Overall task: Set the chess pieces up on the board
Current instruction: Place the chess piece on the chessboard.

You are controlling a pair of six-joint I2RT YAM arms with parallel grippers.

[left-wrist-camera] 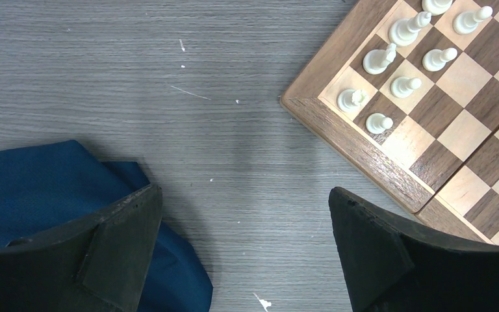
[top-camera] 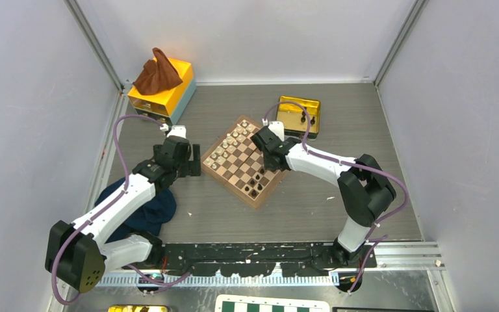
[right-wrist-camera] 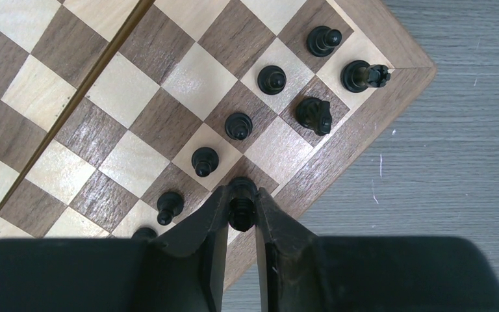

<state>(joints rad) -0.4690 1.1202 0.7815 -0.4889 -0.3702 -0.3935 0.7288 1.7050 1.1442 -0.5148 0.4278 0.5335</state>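
The right arm's (top-camera: 312, 159) jaws stand narrow, pinched on one tiny black chess piece (right-wrist-camera: 241, 207). It sits upright between the tips, its long axis pointing straight up toward the wrist. We cannot tell whether its base touches the wood yet.

Directly under the jaws is the brown-rimmed edge of the small wooden chessboard (right-wrist-camera: 331, 156), at a back-row square. Ahead and to the right of the jaws along that row stand a black knight (right-wrist-camera: 314, 115) and then a black rook (right-wrist-camera: 364, 75) at the corner. A line of black pawns (right-wrist-camera: 238, 125) runs ahead and to the left. We judge that the move turns on lowering straight down and parting the jaws sideways, as the nearest pawn stands close.

The left arm's (top-camera: 117, 201) jaws are wide and empty over the grey desk (left-wrist-camera: 234, 130). A blue cloth (left-wrist-camera: 32, 188) lies to their left, and the cream pieces (left-wrist-camera: 390, 84) are ahead and to their right. The right arm is the nearer to the black side.

We can read no writing or brand anywhere.
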